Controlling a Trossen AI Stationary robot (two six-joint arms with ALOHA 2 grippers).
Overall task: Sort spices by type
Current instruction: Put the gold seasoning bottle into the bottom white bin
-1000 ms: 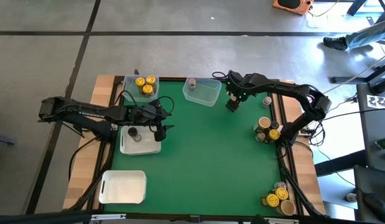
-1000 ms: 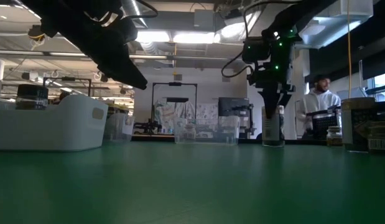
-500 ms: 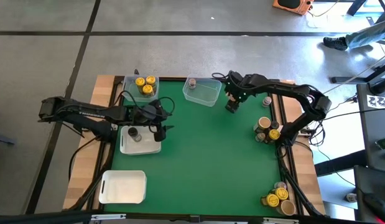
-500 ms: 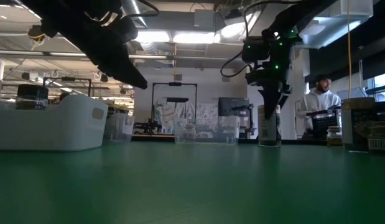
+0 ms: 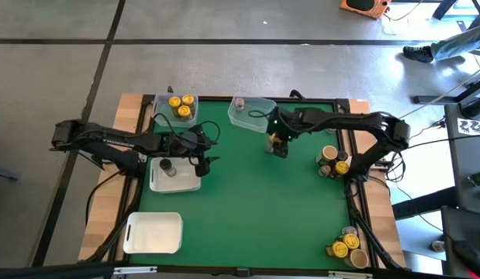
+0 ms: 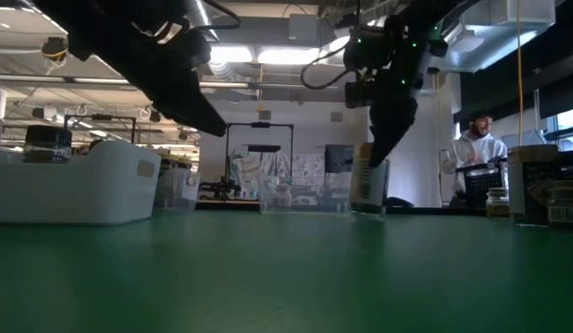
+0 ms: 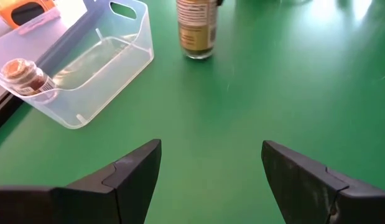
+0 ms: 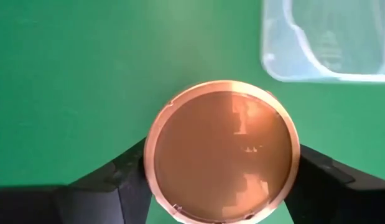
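Observation:
My right gripper (image 5: 277, 142) is shut on a spice jar with a wide tan lid (image 8: 222, 149) over the green table's far middle, just right of a clear tub (image 5: 253, 115). The low view shows that jar (image 6: 368, 185) tilted below the fingers. The tub holds a jar with a grey-pink lid (image 5: 240, 102). Three yellow-lidded jars (image 5: 180, 105) sit in another clear tub at the far left. My left gripper (image 5: 202, 160) hangs open and empty at the right edge of a white tray (image 5: 185, 184), which holds a dark-lidded jar (image 5: 167, 165). My right gripper pinches the jar between its two fingers, one on each side of the jar's top, just under the lid's rim (image 8: 148, 167). The fingers (image 8: 127, 177) come from above, slanting down. The jar hangs tilted; whether its base (image 6: 365, 211) touches the table, I cannot tell.
More jars stand in a cluster at the table's right edge (image 5: 333, 161) and at the near right corner (image 5: 347, 246). An empty white tray (image 5: 153, 232) lies near left. A person (image 6: 473, 148) stands in the room behind. The table's green middle (image 5: 263, 209) is bare.
My right gripper has carried the tan-lidded jar toward the table's left edge and a little toward the near edge, ending beside the clear tub. The gripper has rolled, and the jar, upright before, now leans.

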